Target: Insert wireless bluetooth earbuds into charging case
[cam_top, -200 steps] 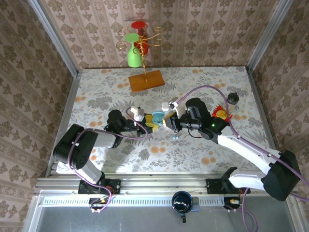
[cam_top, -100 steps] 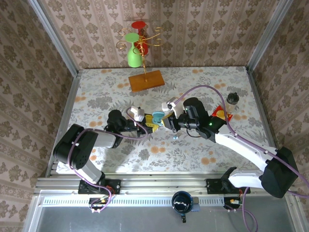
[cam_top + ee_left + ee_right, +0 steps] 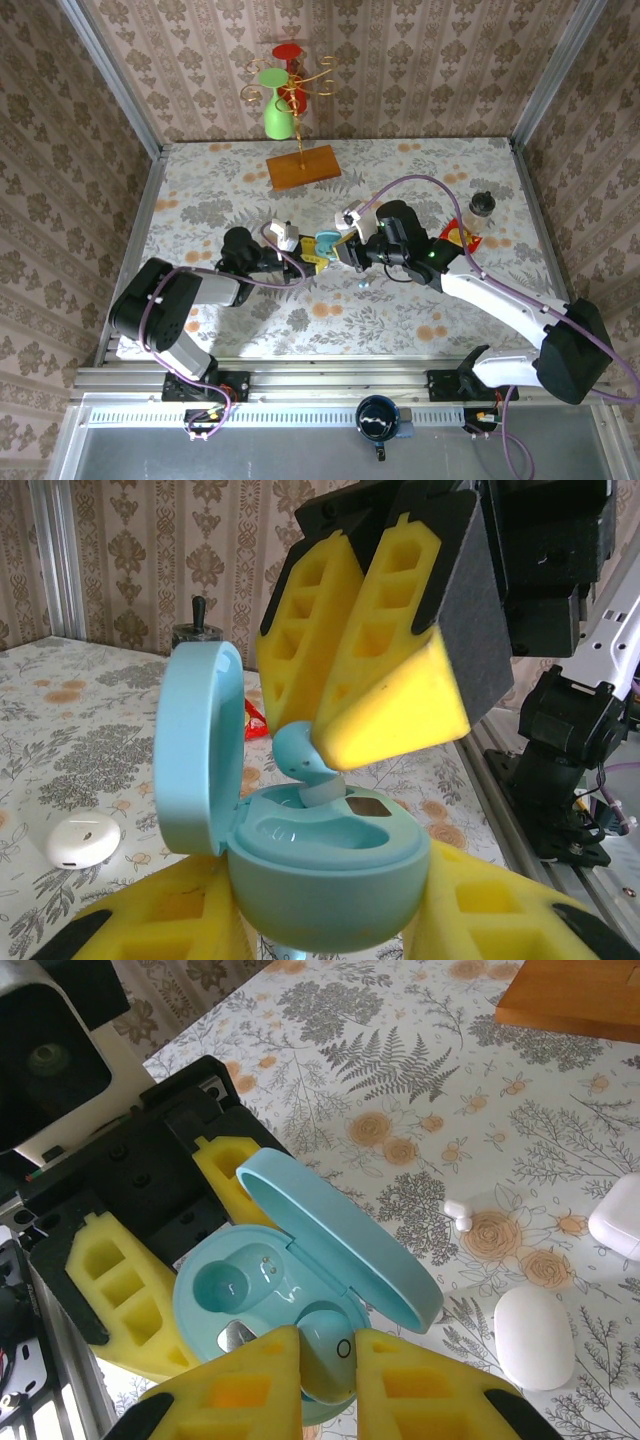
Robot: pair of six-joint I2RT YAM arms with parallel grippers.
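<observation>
**Blue earbud pinched at the mouth of the open case**

The right gripper [image 3: 328, 1365] is closed almost fully. Its yellow pads [image 3: 235, 1385] pinch a pale blue earbud [image 3: 322, 1345] at the bottom centre of the right wrist view. In the left wrist view the earbud [image 3: 298, 755] sits at frame centre under those fingers, its lower end dipping into the open charging case [image 3: 330, 865]. The left gripper [image 3: 320, 925] clamps that case from both sides along the bottom edge, its jaws parted only by the case's width. The lid [image 3: 195, 750] stands upright at centre left. From above, both grippers meet mid-frame at the case [image 3: 327, 242]. On the floral table [image 3: 420, 1070], a white case [image 3: 533, 1337] lies at lower right. A small white earbud [image 3: 458, 1210] lies up and to the left of it, and a wooden board [image 3: 570, 995] sits in the upper right corner.
</observation>
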